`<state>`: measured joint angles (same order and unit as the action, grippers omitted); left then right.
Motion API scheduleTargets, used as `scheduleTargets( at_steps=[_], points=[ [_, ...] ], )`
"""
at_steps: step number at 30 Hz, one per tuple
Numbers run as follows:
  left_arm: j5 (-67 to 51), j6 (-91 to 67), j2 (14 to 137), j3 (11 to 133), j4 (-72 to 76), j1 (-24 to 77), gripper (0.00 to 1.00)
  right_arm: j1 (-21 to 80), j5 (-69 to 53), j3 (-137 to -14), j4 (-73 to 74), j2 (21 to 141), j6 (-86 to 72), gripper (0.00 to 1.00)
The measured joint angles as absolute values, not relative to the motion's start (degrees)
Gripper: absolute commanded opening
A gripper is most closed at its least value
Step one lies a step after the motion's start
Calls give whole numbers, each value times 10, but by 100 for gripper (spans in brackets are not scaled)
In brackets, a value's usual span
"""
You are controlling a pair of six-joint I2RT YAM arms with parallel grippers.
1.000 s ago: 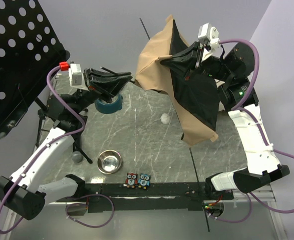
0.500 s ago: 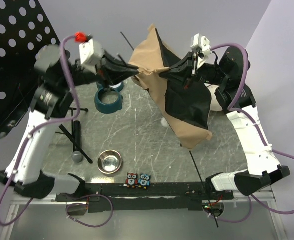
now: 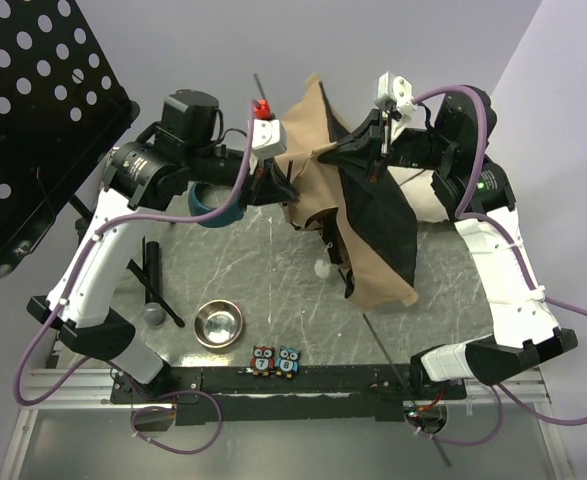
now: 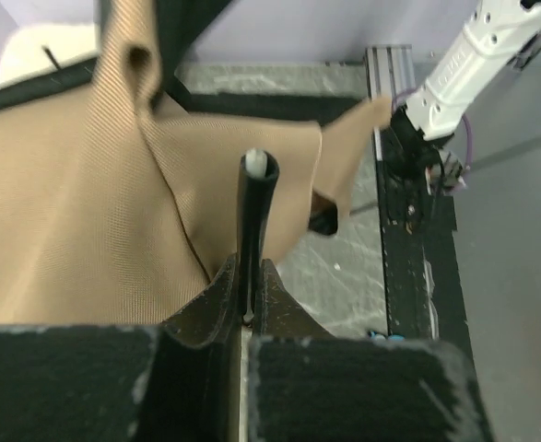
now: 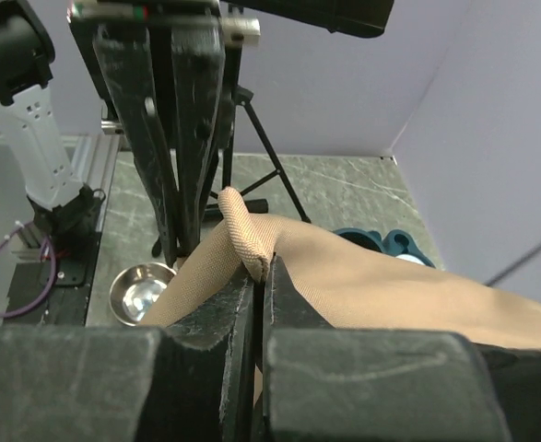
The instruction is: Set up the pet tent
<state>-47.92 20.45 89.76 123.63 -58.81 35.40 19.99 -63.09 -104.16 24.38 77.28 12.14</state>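
The pet tent, tan fabric with a black panel, hangs in the air over the back of the table. My right gripper is shut on a fold of its tan fabric; in the right wrist view the gripper pinches that fold. My left gripper reaches the tent's left side. In the left wrist view the gripper is shut on a thin black pole with a white tip, tan fabric beside it. Another long pole slants down to the front edge. A white pom-pom dangles below.
A blue bowl stand sits partly under my left arm, also the bowl stand in the right wrist view. A steel bowl and two owl figures lie near the front. A black tripod and perforated panel stand left. A white cushion lies behind the tent.
My left arm has lowered and swung right, carrying its pole to the tent's left side. The tent hangs lower, its long pole reaching further toward the front.
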Motion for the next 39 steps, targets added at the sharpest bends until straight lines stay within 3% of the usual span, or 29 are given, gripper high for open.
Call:
scheduleTargets(
  at_steps=[17, 39],
  points=[
    [-437, 222, 940, 1243, -677, 383, 1, 241, -630, -1110, 489, 800, 350, 0],
    [-434, 238, 942, 1219, -689, 411, 1, 241, -624, -1111, 526, 801, 365, 0]
  ],
)
